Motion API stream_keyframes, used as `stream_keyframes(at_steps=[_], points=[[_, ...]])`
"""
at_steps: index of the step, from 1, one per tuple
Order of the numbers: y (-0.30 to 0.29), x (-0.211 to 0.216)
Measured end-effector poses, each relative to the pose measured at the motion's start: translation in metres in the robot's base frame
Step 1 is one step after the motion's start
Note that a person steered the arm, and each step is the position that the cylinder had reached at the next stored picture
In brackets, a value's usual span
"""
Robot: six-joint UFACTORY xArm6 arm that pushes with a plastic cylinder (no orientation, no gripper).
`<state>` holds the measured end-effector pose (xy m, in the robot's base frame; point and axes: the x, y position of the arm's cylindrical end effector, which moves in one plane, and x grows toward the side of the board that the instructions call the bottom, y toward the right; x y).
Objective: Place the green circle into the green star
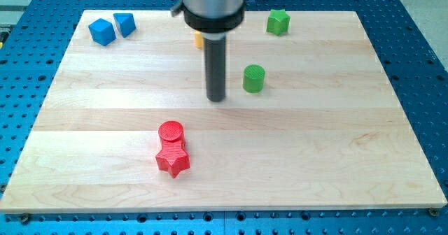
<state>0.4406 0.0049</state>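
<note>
The green circle (254, 77) stands on the wooden surface (315, 158), and we take it as our landmark. The green star (278, 22) lies toward the view's top from it and a little to the view's right, near the surface's top edge, well apart. Our tip (216, 98) rests just beside the circle on the view's left and slightly lower, not touching it. We judge that a push toward the star must start from the circle's lower-left side, so the tip needs to get further below it first. We carry no fingers, only a bare rod, so nothing is held. The strip between circle and star looks bare. An orange block (199, 40), half hidden behind the rod, sits up-left of the circle. A blue cube and a blue triangle lie far to its left; the red circle (171, 131) and red star (173, 159), touching, lie down-left.
</note>
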Motion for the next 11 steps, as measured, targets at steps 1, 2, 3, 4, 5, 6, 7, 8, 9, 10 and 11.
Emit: stream_keyframes(at_steps=[1, 2, 3, 4, 5, 6, 7, 8, 9, 10, 11], points=[[0.027, -0.021], [0.092, -0.036], [0.117, -0.045], [0.102, -0.087], [0.105, -0.116], [0.1, -0.08], [0.08, -0.115], [0.085, -0.141], [0.049, -0.129], [0.062, -0.154], [0.095, -0.156]])
